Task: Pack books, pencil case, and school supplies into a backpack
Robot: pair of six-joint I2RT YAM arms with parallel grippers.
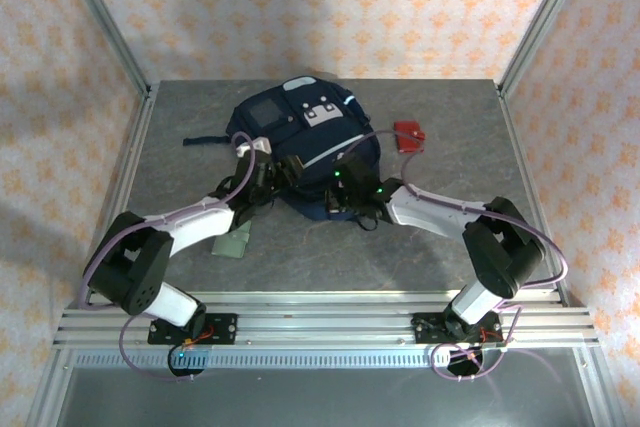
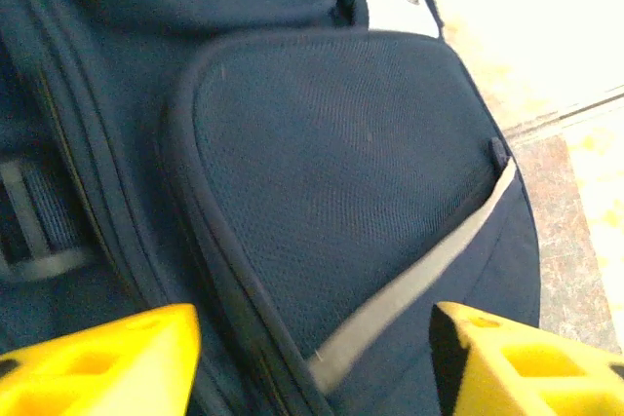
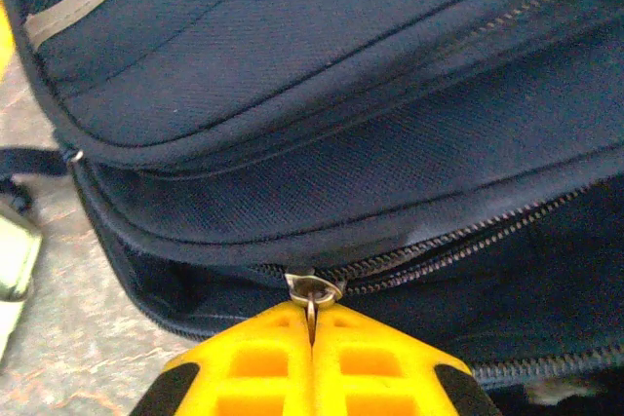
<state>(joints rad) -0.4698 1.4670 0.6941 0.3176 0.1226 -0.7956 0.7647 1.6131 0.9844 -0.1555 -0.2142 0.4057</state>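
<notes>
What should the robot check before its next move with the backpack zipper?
1. Jaws of the right gripper shut on the zipper pull: ok.
2. Jaws of the left gripper open and empty at the backpack: ok.
3. Is the zipper open wide enough: cannot tell.
4. Is the red square packed: not ok, it lies on the table beside the backpack.
5. Is the pale green wallet packed: not ok, it lies on the table too.
6. Are the books and pencil case inside: cannot tell.
</notes>
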